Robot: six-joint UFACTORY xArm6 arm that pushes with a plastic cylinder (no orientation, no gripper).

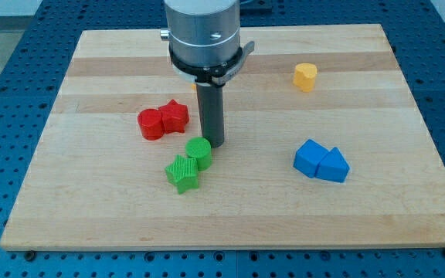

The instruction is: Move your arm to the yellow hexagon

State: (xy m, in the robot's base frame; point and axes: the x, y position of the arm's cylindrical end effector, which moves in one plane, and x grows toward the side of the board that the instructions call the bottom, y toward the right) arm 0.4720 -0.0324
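Observation:
A small yellow block sits near the view's top right of the wooden board; its exact shape is hard to make out. My tip rests on the board near the middle, well to the left of and below the yellow block. The tip stands just to the right of a green cylinder, close to it or touching it.
A green star-like block lies against the green cylinder at its lower left. A red cylinder and a red star sit together left of the rod. Two blue blocks lie together at the right.

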